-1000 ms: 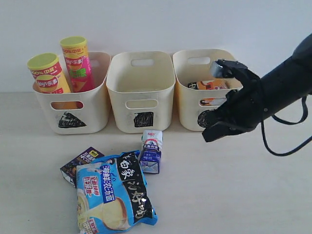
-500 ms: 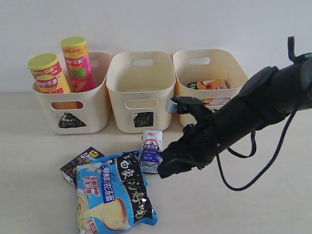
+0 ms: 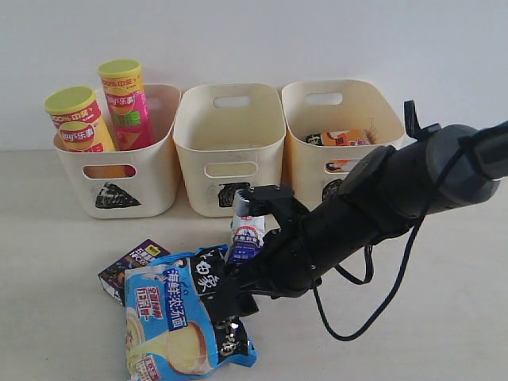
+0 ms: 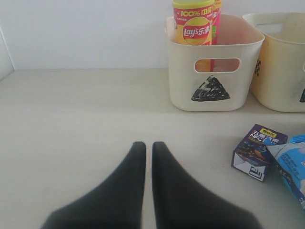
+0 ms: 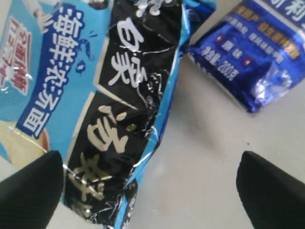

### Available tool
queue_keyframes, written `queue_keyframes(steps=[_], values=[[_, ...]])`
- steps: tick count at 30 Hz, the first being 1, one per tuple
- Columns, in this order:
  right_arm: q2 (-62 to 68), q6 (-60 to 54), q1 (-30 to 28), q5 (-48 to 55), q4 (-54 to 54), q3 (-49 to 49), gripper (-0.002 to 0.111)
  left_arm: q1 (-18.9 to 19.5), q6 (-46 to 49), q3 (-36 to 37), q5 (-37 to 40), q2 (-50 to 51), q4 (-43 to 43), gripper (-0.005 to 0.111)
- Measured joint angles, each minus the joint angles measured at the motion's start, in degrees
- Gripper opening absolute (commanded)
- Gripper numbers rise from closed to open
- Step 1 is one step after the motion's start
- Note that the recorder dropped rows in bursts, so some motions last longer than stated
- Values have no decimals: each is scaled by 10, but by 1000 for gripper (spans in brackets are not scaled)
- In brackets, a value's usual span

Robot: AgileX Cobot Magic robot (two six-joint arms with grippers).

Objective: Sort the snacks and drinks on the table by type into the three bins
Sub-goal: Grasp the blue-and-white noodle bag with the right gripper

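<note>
Right tool [image 5: 148, 191] wide apart, empty, over the crinkly blue noodle bag [image 3: 176, 317] (left tool [image 4: 148, 146] pressed together, empty too).

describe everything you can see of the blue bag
The blue bag is a crinkly, glossy plastic noodle pack, light blue with a black band of white characters and a picture of a bowl. It lies flat on the table, face up, in front of the bins. One corner overlaps the dark carton. The open right gripper straddles its black-band edge; whether it touches cannot be told.
</note>
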Motion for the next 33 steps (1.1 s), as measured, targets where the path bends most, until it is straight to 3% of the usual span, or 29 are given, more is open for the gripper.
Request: queue_keyframes(steps=[19,27,30,33], values=[[69,-5,5,49,71,-60,89,0,0,0,0,0,0,4],[73,-15,44,36,80,-64,86,0,0,0,0,0,0,4],[75,-15,48,24,80,-64,55,0,0,0,0,0,0,4],[80,-8,48,8,76,-64,11,0,0,0,0,0,0,4]])
